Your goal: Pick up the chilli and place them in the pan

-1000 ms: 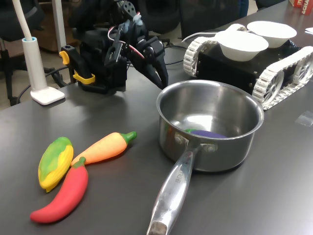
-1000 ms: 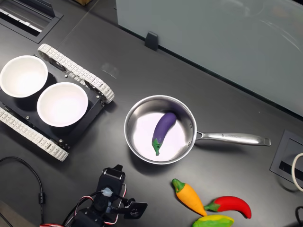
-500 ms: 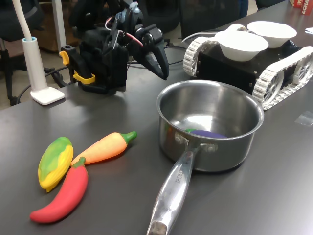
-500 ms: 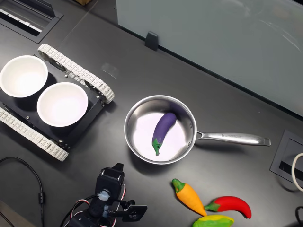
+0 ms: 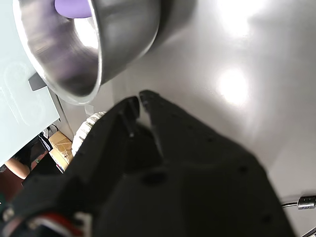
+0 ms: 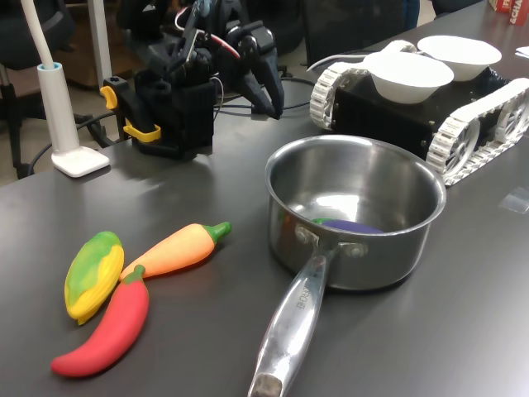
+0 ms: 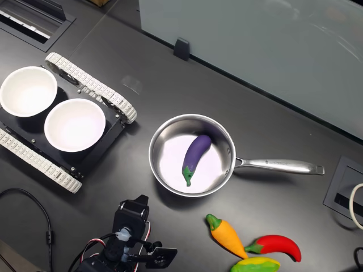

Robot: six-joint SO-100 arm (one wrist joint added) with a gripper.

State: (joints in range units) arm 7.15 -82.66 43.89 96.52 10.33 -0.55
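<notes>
Dark table (image 6: 463,331), chilli (image 6: 107,327) waiting far from my hand (image 6: 273,99).
My hand's tips look together, holding nothing. I think the chilli is light and smooth; I'd grab its fat middle.

Eggplant (image 7: 195,156): purple, beyond the claw.
Carrot (image 7: 226,236): orange, well apart.
Corn (image 6: 92,275): yellow-green, touching carrot.

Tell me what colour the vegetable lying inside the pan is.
Purple, with a green stem end. The eggplant in the pan shows best in the second exterior view.
</notes>
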